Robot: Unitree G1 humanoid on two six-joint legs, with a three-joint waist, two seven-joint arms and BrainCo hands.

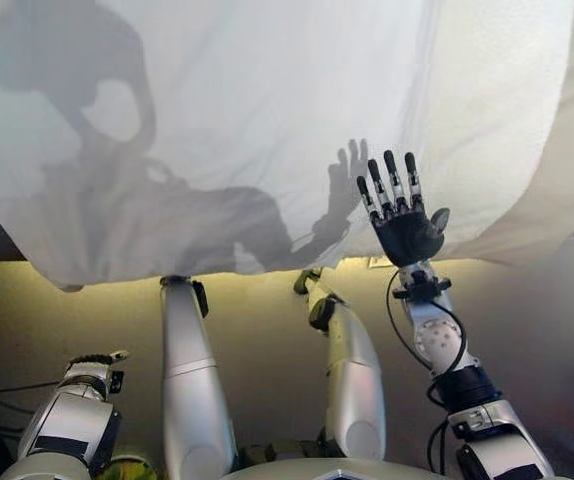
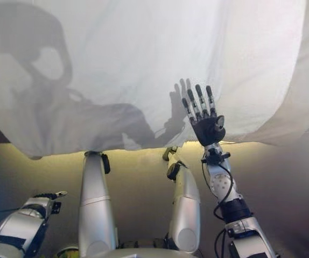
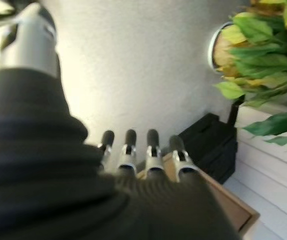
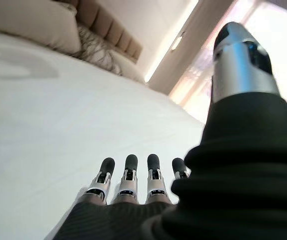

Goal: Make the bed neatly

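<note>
A white sheet covers the bed and fills the upper part of the eye views. Its near edge hangs over the bed's side in front of me, with soft folds at the left. My right hand is open, fingers straight and spread, raised at the sheet's near edge right of centre. Its wrist view shows the fingers pointing along the smooth sheet toward the pillows. My left hand is open and empty, low at my left side, away from the bed.
A padded headboard stands behind the pillows. By my left hand are a potted green plant, a black box and a brown flat board on the floor. Beige floor lies between me and the bed.
</note>
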